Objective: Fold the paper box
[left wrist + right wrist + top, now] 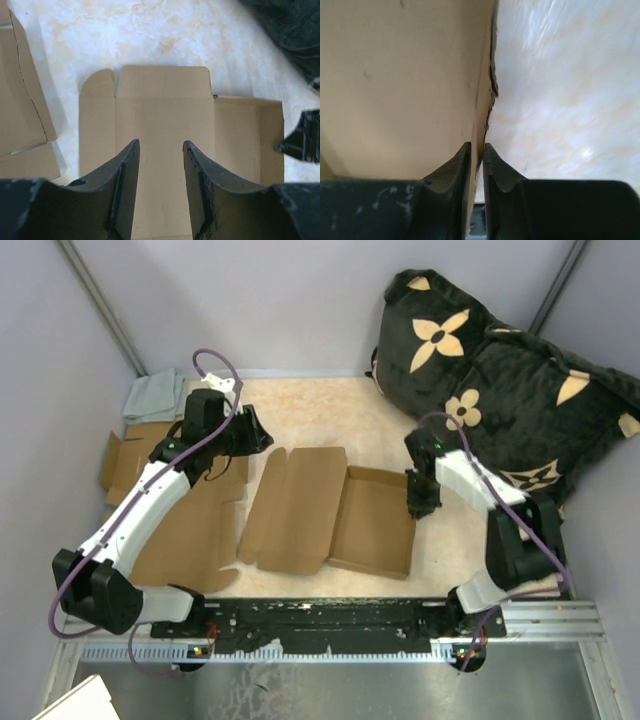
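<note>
Right fingers (452,175) pinching one paper box (330,510) edge; one cushion (500,370), one cloth (152,397) not held

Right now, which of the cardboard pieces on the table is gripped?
The centre box: the right arm's jaws pinch its right wall. The cardboard at the left lies flat under the left arm, ungripped.

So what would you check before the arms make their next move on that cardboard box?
1. The right pincer shut on the paper box at its right edge: ok.
2. The left pincer open, holding nothing: ok.
3. The left pincer above the box's flat panels: ok.
4. The spare cardboard apart from the box: ok.
5. Box folded up: not ok, most panels lie flat.
6. The cushion clear of the right arm: cannot tell.
</note>
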Robot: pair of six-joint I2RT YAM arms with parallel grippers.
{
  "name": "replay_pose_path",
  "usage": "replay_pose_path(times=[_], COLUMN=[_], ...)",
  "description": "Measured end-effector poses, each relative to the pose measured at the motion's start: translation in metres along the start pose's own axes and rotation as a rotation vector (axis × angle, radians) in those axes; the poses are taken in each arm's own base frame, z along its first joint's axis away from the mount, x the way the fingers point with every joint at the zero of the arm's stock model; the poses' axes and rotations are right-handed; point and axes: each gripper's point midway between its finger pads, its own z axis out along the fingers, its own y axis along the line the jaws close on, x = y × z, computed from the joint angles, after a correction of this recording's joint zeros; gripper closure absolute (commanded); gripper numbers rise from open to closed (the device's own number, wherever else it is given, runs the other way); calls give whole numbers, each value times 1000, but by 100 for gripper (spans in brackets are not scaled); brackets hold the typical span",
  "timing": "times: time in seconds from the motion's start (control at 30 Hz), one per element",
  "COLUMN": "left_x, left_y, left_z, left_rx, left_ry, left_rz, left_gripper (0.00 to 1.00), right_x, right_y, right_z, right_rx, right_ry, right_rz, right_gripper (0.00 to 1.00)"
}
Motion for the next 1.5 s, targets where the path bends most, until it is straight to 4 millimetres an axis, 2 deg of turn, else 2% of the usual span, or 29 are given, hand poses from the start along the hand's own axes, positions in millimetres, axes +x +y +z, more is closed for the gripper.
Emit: replay_pose_path(times=[0.07,0.1,0.17,0.23,0.3,0.37,0.43,0.5,0.6,0.63,0.7,0.77,0.83,0.97,1.13,1.33,1.4,1.47,1.5], left_x=[2,5,13,21,26,29,30,32,34,34,36,40,41,42,54,66,67,67,67], left_y=[-1,-1,2,4,5,4,4,3,2,2,2,3,4,2,3,7,7,7,7], left_z=[0,0,-1,-3,-6,-10,-14,-18,-20,-20,-21,-22,-25,-32,-33,-31,-32,-33,-34], left_rx=[11,12,13,12,13,17,22,28,36,39,39,35,33,42,51,42,42,41,41], left_ry=[-4,-2,7,18,22,19,13,9,11,14,23,36,40,29,54,87,90,91,92], left_rz=[-10,-14,-26,-37,-48,-56,-63,-67,-65,-62,-56,-54,-54,-58,-80,-92,-93,-93,-93], left_gripper=[54,53,53,53,53,53,53,53,53,53,53,53,52,52,52,52,52,52,52], right_x=[28,40,64,71,62,44,16,-13,-66,-82,-97,-93,-90,-92,-87,-60,-53,-53,-53], right_y=[10,15,26,36,42,44,49,54,67,71,75,72,68,69,78,92,95,97,96], right_z=[-7,-12,-29,-54,-82,-111,-134,-142,-124,-107,-68,-43,-32,-34,-34,-20,-16,-10,-6], right_rx=[-112,-160,-274,-379,-458,-510,-544,-538,-476,-447,-389,-346,-321,-321,-329,-338,-338,-332,-319], right_ry=[4,10,13,-34,-133,-255,-376,-444,-460,-447,-396,-337,-310,-322,-323,-274,-256,-244,-235], right_rz=[77,100,141,156,146,123,77,24,-67,-102,-162,-206,-249,-298,-359,-433,-446,-443,-432], right_gripper=[57,52,46,46,45,44,45,45,44,44,44,44,44,44,44,45,53,74,81])
